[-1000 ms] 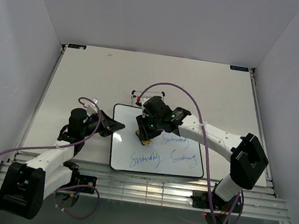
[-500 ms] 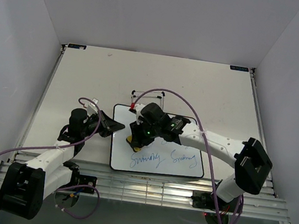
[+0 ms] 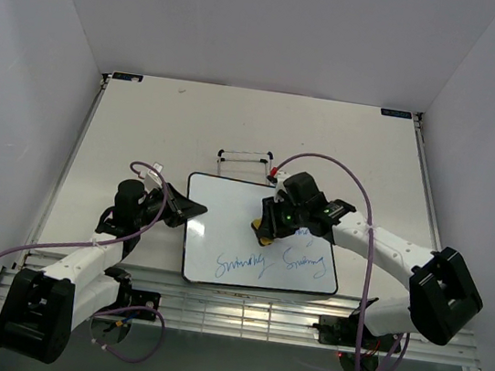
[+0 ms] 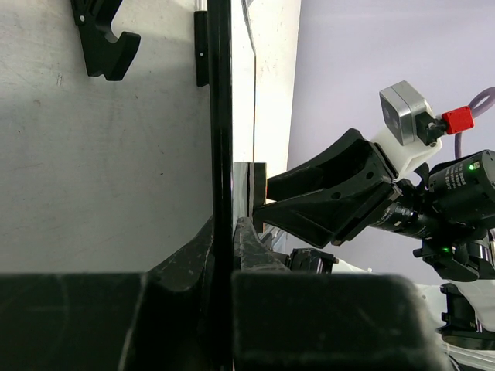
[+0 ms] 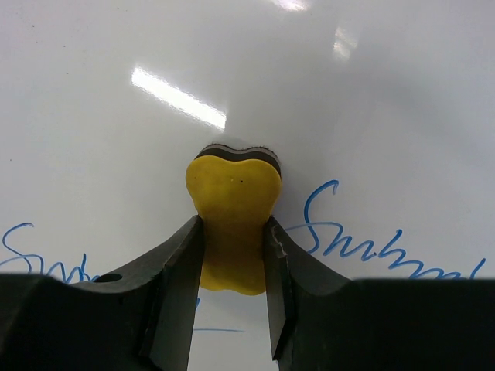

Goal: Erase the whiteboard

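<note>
I find the whiteboard standing at a slant by the desk's near edge, about midway between the left and right edges. It is glossy white with a thin black frame and rounded corners. Its far half is bare except for some blue writing at the right, and two blue cursive words run along its near side.

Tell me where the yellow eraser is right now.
In the top view the yellow eraser is pinched in the right gripper, resting on the whiteboard near its centre, just above the blue writing along the near edge.
</note>
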